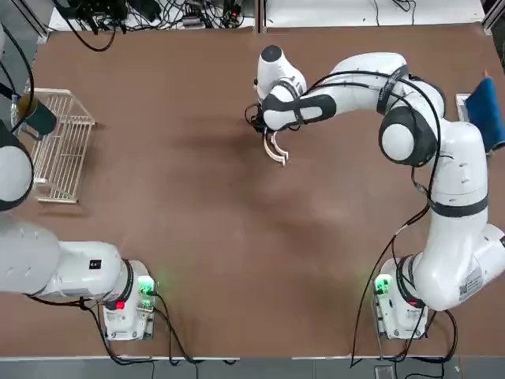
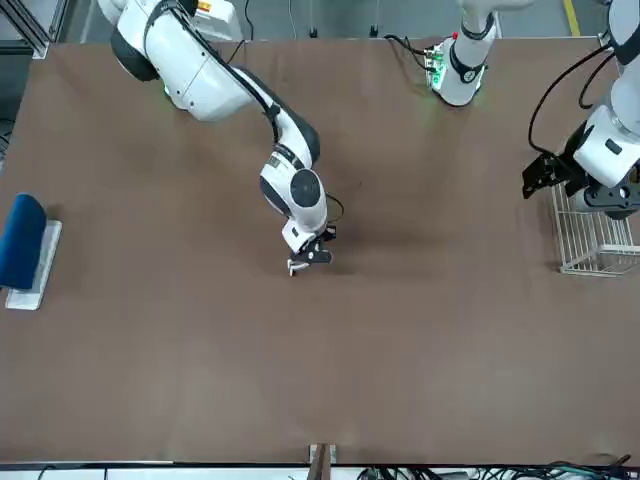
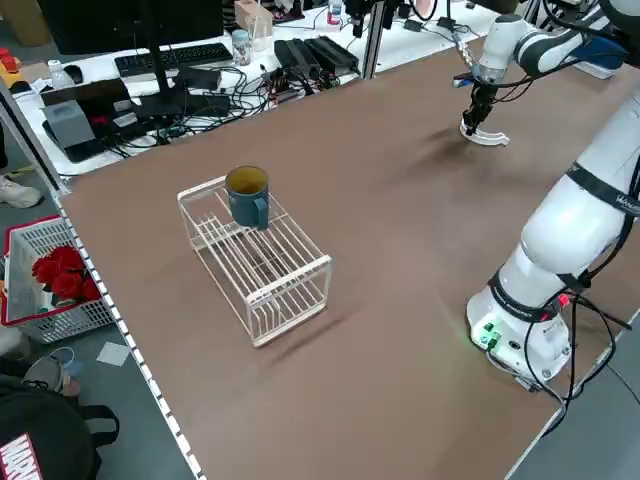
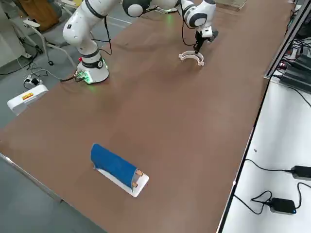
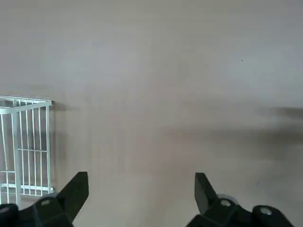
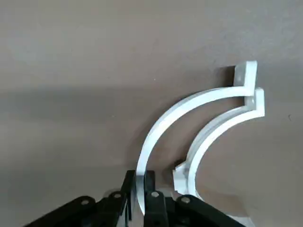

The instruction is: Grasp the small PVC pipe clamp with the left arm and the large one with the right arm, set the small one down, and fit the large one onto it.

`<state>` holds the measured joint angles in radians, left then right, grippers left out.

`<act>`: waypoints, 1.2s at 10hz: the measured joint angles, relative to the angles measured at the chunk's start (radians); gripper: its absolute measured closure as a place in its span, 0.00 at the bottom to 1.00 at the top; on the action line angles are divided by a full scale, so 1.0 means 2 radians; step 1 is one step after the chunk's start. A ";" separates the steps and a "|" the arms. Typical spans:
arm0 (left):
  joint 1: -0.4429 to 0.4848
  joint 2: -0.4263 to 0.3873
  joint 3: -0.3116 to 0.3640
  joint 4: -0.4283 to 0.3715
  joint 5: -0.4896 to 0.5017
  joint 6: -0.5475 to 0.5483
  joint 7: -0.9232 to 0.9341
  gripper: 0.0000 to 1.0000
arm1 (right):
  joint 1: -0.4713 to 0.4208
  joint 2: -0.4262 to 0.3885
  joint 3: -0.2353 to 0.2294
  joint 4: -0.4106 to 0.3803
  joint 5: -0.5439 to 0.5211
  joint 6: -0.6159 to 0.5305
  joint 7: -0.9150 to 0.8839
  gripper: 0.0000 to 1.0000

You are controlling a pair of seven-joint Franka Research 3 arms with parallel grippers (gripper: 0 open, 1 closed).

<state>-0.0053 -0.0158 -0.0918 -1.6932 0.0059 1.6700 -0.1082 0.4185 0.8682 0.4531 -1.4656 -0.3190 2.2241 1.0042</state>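
From overhead, the right arm [image 1: 371,95] reaches far across the brown surface [image 1: 197,237] toward its middle, its right tool [image 1: 271,140] pointed down over two nested white half-rings, the large one [image 1: 271,148] wrapped around the small PVC pipe clamp [image 1: 278,151]. The left arm [image 1: 55,264] sits folded near its base at the near left, beside a white wire rack [image 1: 59,146].

From across the surface, the right tool [image 2: 307,256] stands low at the centre; the clamps beneath it are too small to tell apart. The left tool [image 2: 548,175] hangs above the rack [image 2: 595,235], and a blue pad [image 2: 24,240] lies at the robot's right edge.

The left side camera shows a teal mug [image 3: 247,195] standing on top of the rack [image 3: 260,265], well apart from the clamps.

The right side camera shows the half-rings lying flat just beneath the tool [image 4: 198,47].

The left wrist camera shows the left tool [image 5: 142,194] spread wide and empty above bare surface.

The right wrist camera shows the right tool [image 6: 140,191] pinched narrowly on the thin wall of the large one [image 6: 165,125], with the small PVC pipe clamp [image 6: 213,132] nested inside it, their far end tabs touching.
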 joint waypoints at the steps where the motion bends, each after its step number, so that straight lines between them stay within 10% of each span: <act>1: -0.001 0.000 0.000 0.000 0.000 -0.001 0.000 0.01 | 0.000 0.000 -0.001 0.000 0.000 0.000 0.000 0.84; 12: -0.001 -0.002 0.000 0.051 0.000 -0.033 0.000 0.01 | -0.060 -0.091 0.022 0.007 0.000 -0.122 -0.018 0.44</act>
<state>-0.0074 -0.0194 -0.0911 -1.5910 0.0059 1.6042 -0.1082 0.2986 0.6853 0.4980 -1.4519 -0.3193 1.9803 0.9686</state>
